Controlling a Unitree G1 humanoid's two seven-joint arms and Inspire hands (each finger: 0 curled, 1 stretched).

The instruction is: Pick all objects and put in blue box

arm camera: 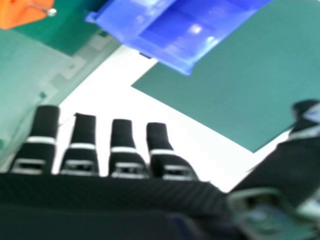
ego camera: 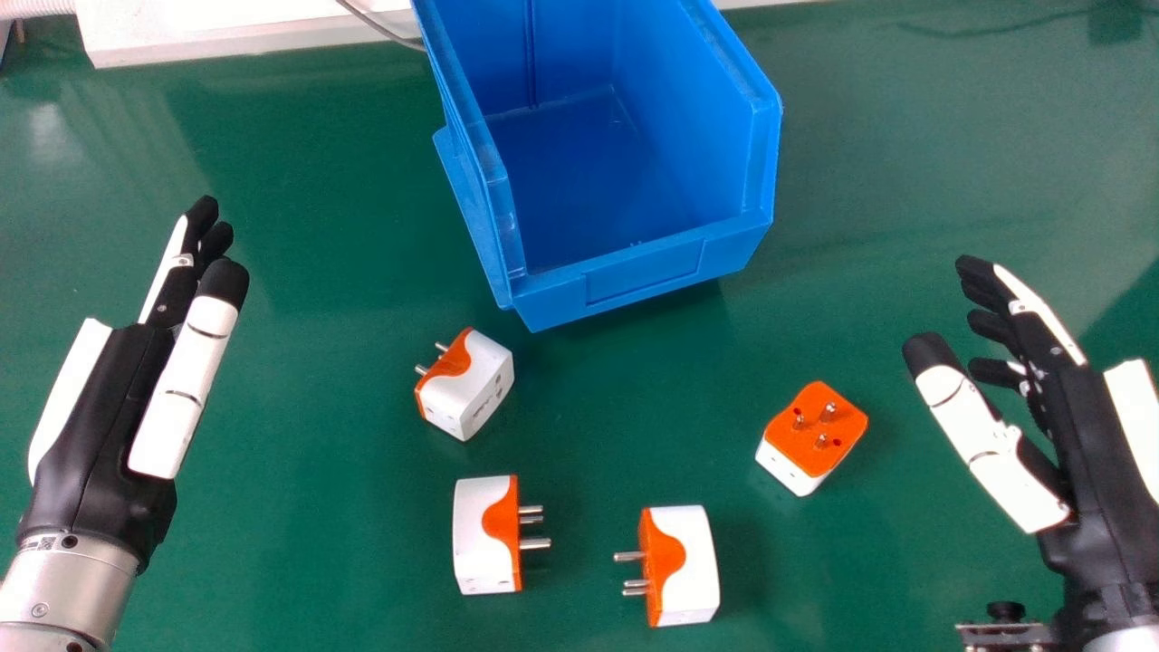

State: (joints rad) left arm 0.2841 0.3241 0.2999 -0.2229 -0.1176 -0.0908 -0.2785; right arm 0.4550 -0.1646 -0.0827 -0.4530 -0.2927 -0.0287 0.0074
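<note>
In the head view, my left hand [ego camera: 186, 362] is held open at the left, apart from every plug. My right hand [ego camera: 1055, 380] is open at the right, beside the plug with its pins up [ego camera: 801, 439]. Three more orange-and-white plugs lie on the table: one below the box's front corner [ego camera: 471, 389], one with pins pointing right [ego camera: 484, 536], one with pins pointing left [ego camera: 684, 566]. The blue box [ego camera: 643, 272] has nothing inside its visible part. The right hand view has my right hand [arm camera: 122, 155] with straight fingers, the blue box [arm camera: 170, 45] and part of an orange plug [arm camera: 22, 12].
The green table [ego camera: 317, 561] extends around the plugs and both sides of the box. A white surface [ego camera: 226, 27] with a grey cable [ego camera: 376, 25] borders the table behind, at the left of the box. A small metal bracket [ego camera: 1005, 634] sits under the right wrist.
</note>
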